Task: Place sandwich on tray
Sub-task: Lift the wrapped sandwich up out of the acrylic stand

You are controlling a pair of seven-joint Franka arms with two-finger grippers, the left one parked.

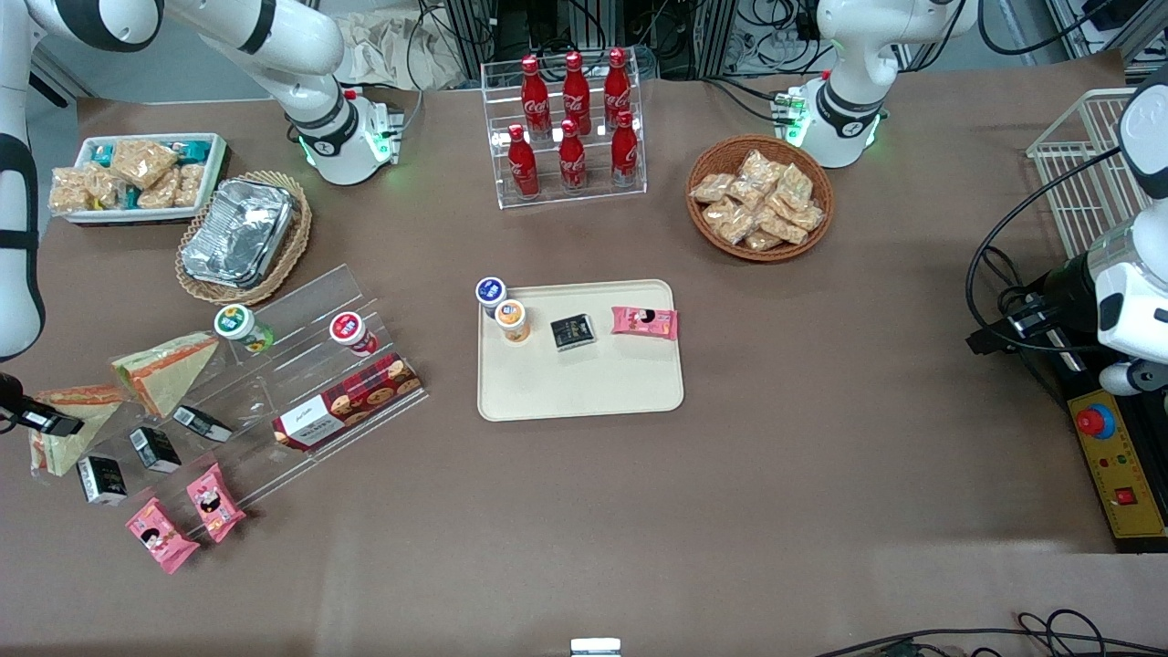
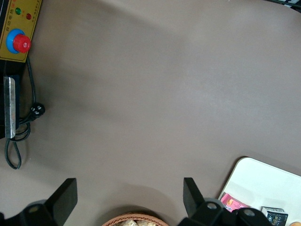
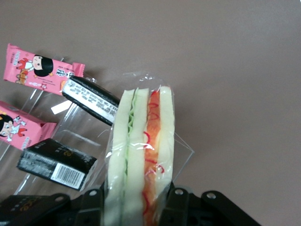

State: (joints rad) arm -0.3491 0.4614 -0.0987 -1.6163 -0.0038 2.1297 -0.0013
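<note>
At the desk's working-arm edge, the gripper's (image 3: 136, 200) fingers (image 3: 91, 205) clamp the sandwich (image 3: 141, 160), well apart from the tray (image 1: 584, 388).

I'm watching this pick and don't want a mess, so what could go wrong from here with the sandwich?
The gripper pinches the sandwich only at one end of its soft, clear-wrapped wedge, so it may sag or slip out while carried.

The black packs lie right beside it and could get knocked off the clear stand.

The tray already holds two cups, a black pack and a pink pack; a careless drop could tip them.
</note>
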